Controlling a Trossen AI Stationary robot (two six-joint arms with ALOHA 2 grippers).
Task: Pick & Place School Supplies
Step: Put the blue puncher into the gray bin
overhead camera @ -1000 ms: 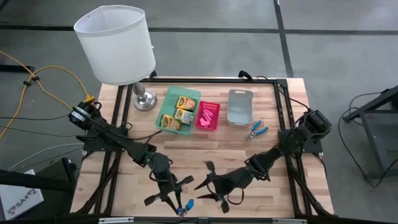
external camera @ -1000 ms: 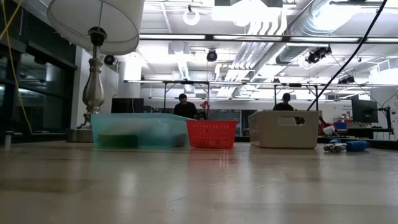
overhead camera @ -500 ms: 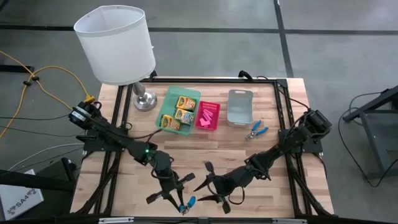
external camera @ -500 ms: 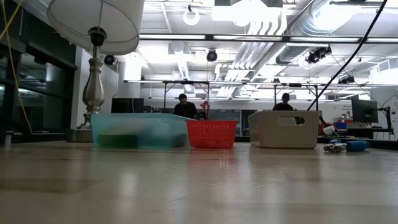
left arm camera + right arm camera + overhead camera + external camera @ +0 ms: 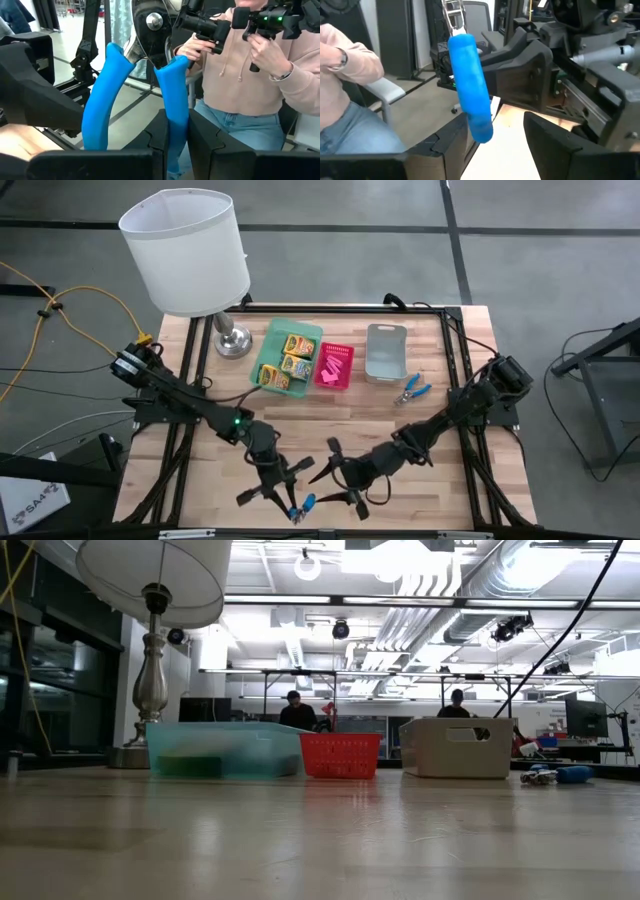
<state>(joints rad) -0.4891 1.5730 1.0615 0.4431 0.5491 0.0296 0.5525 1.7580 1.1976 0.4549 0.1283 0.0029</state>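
Standing at the upper left of the high view, the white-shaded lamp (image 5: 186,252) has its metal base on the table's (image 5: 440,500) back left corner. Just right of that base lies the green tray (image 5: 266,343) with three crayon boxes (image 5: 286,361) inside. The pink tray (image 5: 333,382) touches it on the right and holds pink eraser blocks (image 5: 334,363). Farther right, apart from the pink one, sits the grey tray (image 5: 385,352), and just off its lower right corner a pair of blue-handled pliers (image 5: 411,390) lies on the bare wood.

Low in the frame, left of centre, the left gripper (image 5: 288,498) hangs over the front edge of the table, its fingers pinching a second blue-handled tool (image 5: 304,505). In the left wrist view the fingers (image 5: 158,137) press on one blue handle of that tool (image 5: 171,102), while the other handle splays free to the side; a seated person behind holds two control handles.

Just right of it, the right gripper (image 5: 340,480) sits with its fingers spread apart, near the left gripper. In the right wrist view one blue handle (image 5: 469,85) stands between the wide fingers (image 5: 457,135) without either pressing it.
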